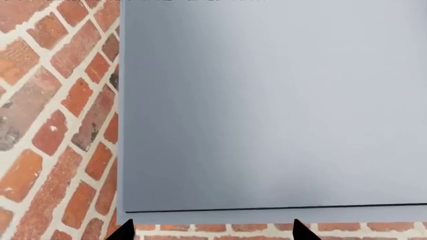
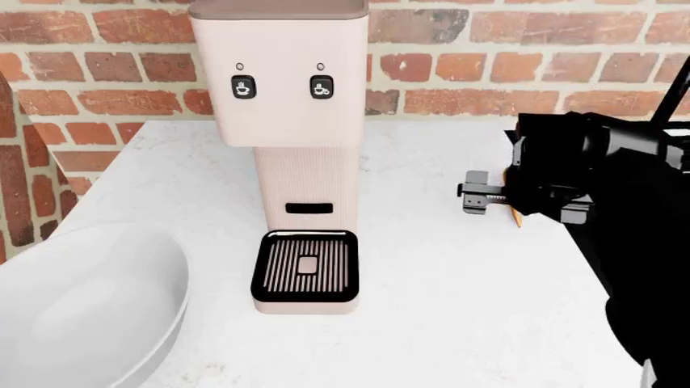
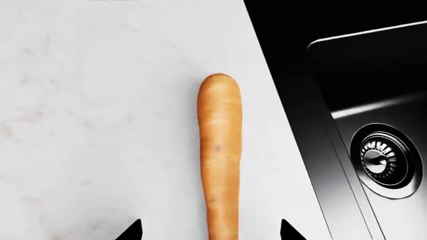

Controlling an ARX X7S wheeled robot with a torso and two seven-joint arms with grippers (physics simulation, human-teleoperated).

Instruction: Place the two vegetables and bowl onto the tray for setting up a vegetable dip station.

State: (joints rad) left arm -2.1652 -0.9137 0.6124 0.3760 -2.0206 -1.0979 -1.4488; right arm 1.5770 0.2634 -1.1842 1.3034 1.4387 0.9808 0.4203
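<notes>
The orange carrot [image 3: 220,150] lies on the white counter, and a small bit of it shows under the arm in the head view [image 2: 518,217]. My right gripper [image 3: 210,231] is open just above it, one fingertip on each side of the carrot and not touching it. It also shows in the head view [image 2: 487,198]. The white bowl [image 2: 76,307] sits at the counter's near left corner. My left gripper [image 1: 212,232] is open and empty, facing a flat grey panel [image 1: 267,100]. It is outside the head view. The cucumber and the tray are out of view.
A pink coffee machine [image 2: 286,121] stands mid-counter against the brick wall [image 2: 518,65]. The black sink [image 3: 360,125] with its drain lies close beside the carrot. Brickwork [image 1: 53,125] shows next to the grey panel.
</notes>
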